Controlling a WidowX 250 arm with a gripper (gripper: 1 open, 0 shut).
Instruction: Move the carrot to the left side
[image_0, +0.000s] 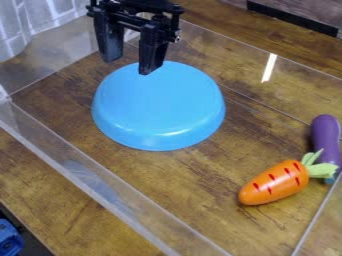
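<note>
At lower right, the glossy orange toy carrot (277, 182) lies diagonally, green top upper-right; black gripper (132, 58) spread, empty.

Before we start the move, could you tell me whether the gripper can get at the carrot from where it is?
Probably yes: the gripper hangs open above the blue dish, and the carrot lies uncovered, with only the eggplant close beside it.

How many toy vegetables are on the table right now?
2. The carrot lies near the right front, and the purple eggplant sits just behind it at the right edge. Something could be hidden under the blue dish.
</note>
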